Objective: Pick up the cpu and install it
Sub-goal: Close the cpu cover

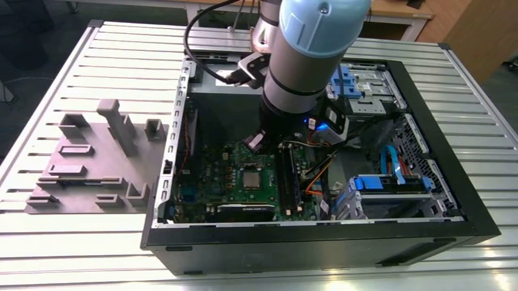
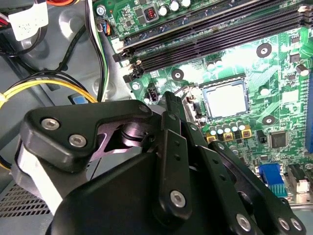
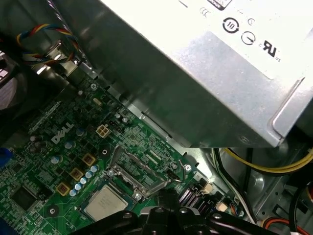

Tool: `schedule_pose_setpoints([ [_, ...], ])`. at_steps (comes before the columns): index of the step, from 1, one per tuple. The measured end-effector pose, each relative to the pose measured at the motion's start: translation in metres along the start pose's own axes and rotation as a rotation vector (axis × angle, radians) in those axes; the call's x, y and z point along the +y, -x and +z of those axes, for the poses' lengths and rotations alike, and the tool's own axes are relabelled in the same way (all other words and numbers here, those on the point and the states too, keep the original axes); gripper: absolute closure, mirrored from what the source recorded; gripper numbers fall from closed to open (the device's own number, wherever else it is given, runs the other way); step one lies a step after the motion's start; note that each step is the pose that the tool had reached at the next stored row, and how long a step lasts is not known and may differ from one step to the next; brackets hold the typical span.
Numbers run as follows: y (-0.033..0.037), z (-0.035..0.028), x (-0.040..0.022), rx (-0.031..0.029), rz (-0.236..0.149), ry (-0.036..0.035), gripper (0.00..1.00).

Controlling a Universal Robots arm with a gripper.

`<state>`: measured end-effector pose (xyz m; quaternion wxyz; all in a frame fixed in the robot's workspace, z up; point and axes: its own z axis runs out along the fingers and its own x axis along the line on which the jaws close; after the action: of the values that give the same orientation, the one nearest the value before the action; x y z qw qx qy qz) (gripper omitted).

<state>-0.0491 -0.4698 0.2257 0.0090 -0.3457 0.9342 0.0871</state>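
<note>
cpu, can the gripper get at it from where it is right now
Probably yes. The cpu lies with its top bare in the socket on the motherboard, the socket frame looks swung open, and the gripper hangs close by with nothing between them.

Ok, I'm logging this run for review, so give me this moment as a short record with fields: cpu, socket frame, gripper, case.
cpu: lies flat in the motherboard socket, silver top up, uncovered
socket frame: swung open beside the cpu
gripper: over the motherboard, close to the open frame, apart from the cpu
computer case: on its side, open, on a slatted table
</note>
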Motion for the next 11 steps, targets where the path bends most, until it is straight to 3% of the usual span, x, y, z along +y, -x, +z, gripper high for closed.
schedule_pose_setpoints([
  [11, -0.0011, -0.0003, -0.0012, 0.0112, -0.07, 0.0054, 0.9],
])
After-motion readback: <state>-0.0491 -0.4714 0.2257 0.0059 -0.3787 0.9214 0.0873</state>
